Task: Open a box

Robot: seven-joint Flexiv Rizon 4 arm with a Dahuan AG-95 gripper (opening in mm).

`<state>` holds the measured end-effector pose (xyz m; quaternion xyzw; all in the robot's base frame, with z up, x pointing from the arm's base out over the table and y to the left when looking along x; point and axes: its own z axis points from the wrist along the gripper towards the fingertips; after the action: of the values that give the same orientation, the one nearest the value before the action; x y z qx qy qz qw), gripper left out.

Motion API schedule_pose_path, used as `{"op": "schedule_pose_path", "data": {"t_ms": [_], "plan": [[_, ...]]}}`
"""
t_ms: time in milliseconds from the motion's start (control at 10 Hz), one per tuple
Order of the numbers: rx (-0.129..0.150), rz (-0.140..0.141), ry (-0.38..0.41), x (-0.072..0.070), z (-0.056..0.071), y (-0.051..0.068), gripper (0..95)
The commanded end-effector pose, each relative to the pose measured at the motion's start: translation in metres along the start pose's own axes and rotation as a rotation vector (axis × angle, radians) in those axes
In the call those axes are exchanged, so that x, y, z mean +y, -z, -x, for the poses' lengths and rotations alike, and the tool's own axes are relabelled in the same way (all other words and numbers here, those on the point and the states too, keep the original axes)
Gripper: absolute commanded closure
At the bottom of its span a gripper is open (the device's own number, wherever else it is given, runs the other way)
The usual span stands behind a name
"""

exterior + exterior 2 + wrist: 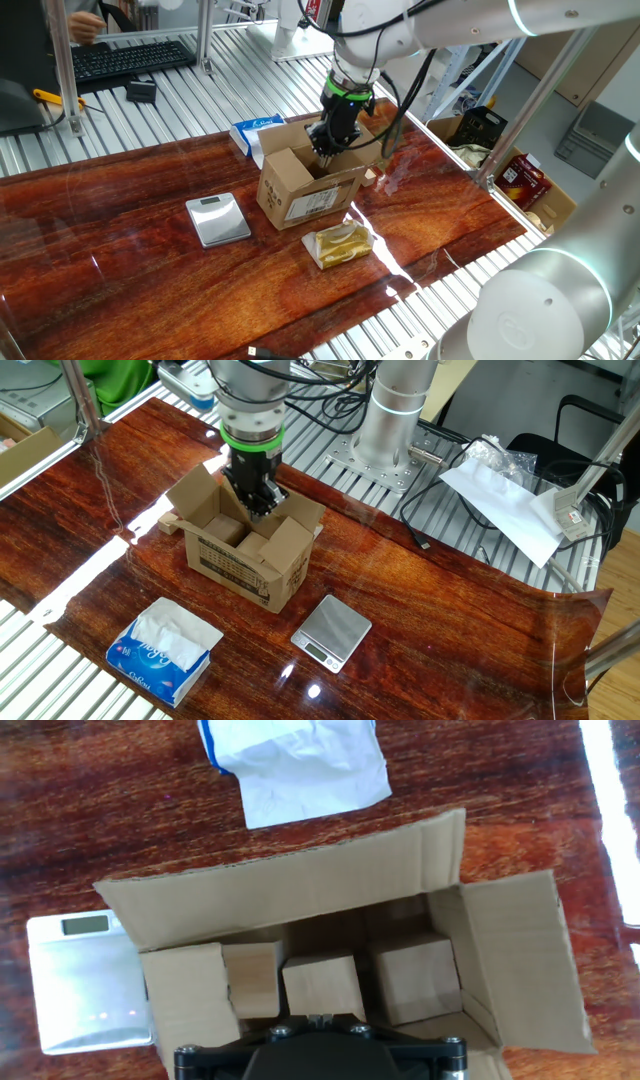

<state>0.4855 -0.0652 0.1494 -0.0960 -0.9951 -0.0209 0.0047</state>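
I am watching the small brown corrugated cardboard box (303, 188) sitting near the middle of the dark red wooden table (130, 250), its white printed label facing one fixed camera; its flaps are already standing up or folded outward, except the one at the scale end, which is folded inward over the opening, so I am judging the opening nearly done. The black two-finger gripper (326, 146) is hanging over the rear edge of the box mouth, fingertips dipping at the rim; the fingers are closed, though the hand view is showing only the black gripper body at the bottom of the frame. What matters for my next move: the box mouth is lying directly ahead of and below the tool, its long axis running across the hand view, with the big far flap (290, 885) standing up on the side away from the gripper. A flat silver digital scale (333, 631), a blue-and-white tissue packet (163, 645) and a gold foil pack (340, 243) are lying nearby, apart from the box.
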Motion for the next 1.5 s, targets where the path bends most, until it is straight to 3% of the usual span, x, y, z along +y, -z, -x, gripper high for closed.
{"op": "schedule_pose_path", "data": {"t_ms": [100,800,900,1000,1200,1500], "plan": [[-0.003,-0.002,0.018,-0.0009,0.0,-0.0007,95.0],[-0.018,-0.059,0.151,-0.0009,0.0,-0.0007,95.0],[-0.018,-0.059,0.154,-0.0009,0.0,-0.0007,95.0],[-0.022,-0.082,0.151,-0.0009,0.0,-0.0007,95.0],[-0.022,-0.087,0.164,-0.0009,0.0,-0.0007,95.0],[-0.004,-0.109,0.224,-0.0009,0.0,-0.0007,95.0]]}}
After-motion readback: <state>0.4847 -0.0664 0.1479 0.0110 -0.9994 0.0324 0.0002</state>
